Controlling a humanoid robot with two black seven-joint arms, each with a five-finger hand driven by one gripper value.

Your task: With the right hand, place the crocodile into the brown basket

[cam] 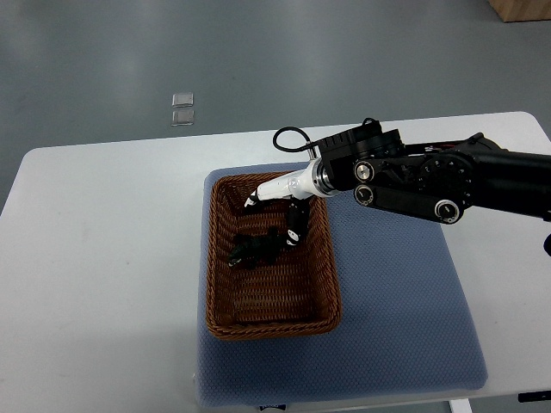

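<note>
The brown wicker basket stands on the left part of a blue mat. A dark crocodile toy lies on the basket's floor, in its upper half. My right arm comes in from the right edge, and the right hand hangs over the basket's far end. Its fingers are spread: a white one points left along the far rim, and a dark one points down, its tip next to the crocodile's right end. Nothing is clasped between them. The left arm does not show.
The blue mat lies on a white table and reaches its near edge. A black cable loops behind the wrist. Two small clear squares lie on the grey floor beyond the table. A wooden corner shows at top right.
</note>
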